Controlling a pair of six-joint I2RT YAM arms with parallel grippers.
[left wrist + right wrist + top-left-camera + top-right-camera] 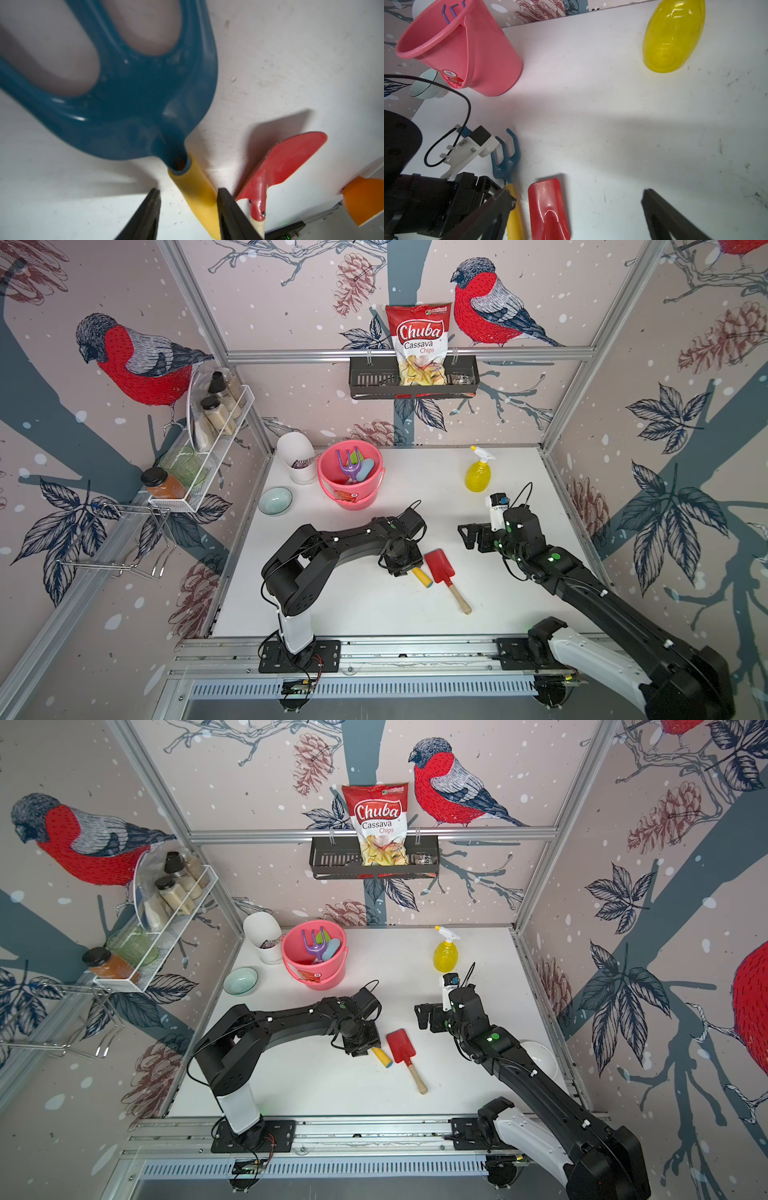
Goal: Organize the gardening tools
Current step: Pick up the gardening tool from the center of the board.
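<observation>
tabletop [365,614], white and flat, is the largest thing we see. it has bare room along its front edge and in the wide strip between bucket and bottle. the round pink plastic bucket [353,495] stands upright near the back left corner. the yellow plastic spray bottle [478,477] stands upright toward the back right, clear of the side edge. the red-bladed shovel with a wooden handle [441,568] lies flat near the table's middle, its handle pointing toward the front edge but ending well short of it. just beside it lies the blue-headed fork with a yellow handle [128,116]. the left gripper [189,193] straddles that yellow handle with its jaws partly apart. one finger is against the handle and we see a gap at the other, so we count no grip. the right gripper [578,195] hovers near the shovel's blade, jaws wide, holding nothing. inside the bucket we see a purple plastic fork [347,462], a light-blue trowel [366,470] and a green trowel [354,456].
</observation>
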